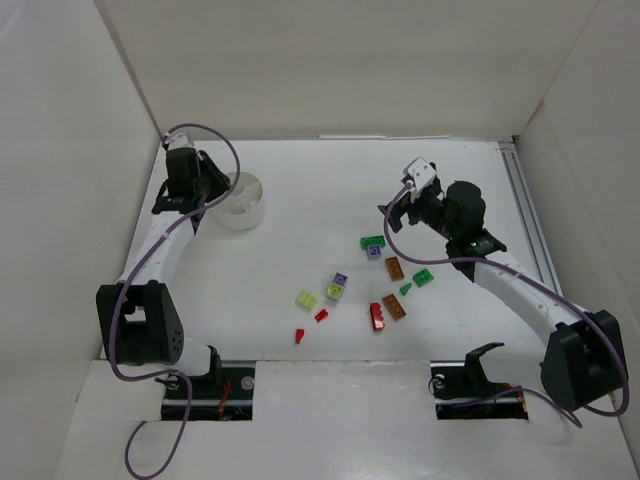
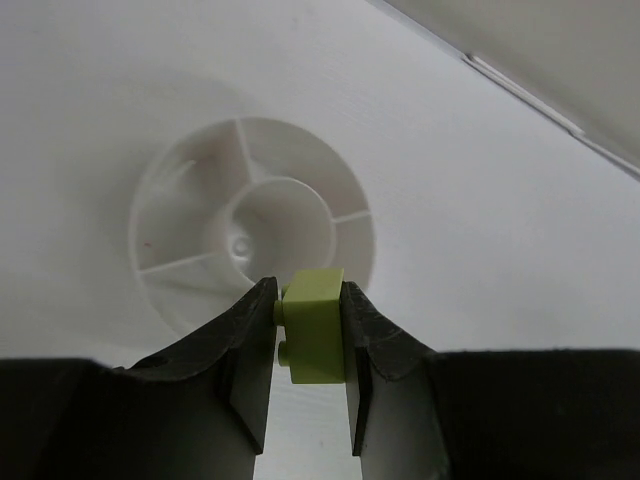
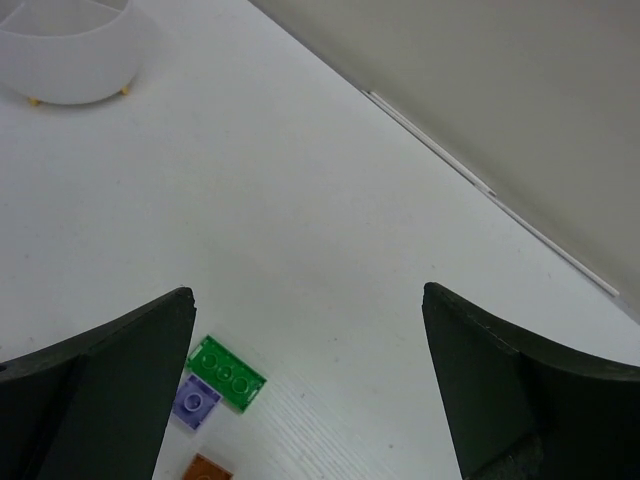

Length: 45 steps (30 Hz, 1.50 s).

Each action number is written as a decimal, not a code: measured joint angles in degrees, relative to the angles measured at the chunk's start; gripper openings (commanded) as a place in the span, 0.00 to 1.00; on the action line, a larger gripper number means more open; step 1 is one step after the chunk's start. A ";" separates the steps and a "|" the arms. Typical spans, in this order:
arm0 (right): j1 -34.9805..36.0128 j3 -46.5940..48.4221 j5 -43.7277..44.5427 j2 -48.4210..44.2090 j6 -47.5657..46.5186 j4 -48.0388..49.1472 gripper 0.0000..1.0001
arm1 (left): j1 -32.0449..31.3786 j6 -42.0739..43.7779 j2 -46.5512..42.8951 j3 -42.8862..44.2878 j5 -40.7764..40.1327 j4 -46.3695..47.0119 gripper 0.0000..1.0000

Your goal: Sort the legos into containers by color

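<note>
Pinching yellow-green lego (image 2: 316,322) | in left hand (image 2: 308,294) | white cup (image 2: 190,200) just ahead

No readable text, labels or numbers anywhere.

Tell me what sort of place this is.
Probably a lab test cell for robot handling: plain white walls box in a white table, a left arm and a right arm are mounted at its near edge, and toy bricks and a divided cup lie on it.
</note>
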 measured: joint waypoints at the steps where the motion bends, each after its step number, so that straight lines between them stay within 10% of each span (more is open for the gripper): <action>1: -0.57 0.00 0.07 0.00 0.20 -0.17 1.00 | 1.29 -0.13 0.76 0.81 -0.96 -0.24 0.00; 21: -6.60 0.00 -0.68 1.99 1.68 -0.92 1.00 | 5.25 0.87 19.21 13.46 -10.10 -2.67 0.00; 45: -6.95 -1.18 -3.72 1.70 1.70 -1.68 1.00 | 5.25 2.36 15.21 13.38 -7.41 -4.28 0.67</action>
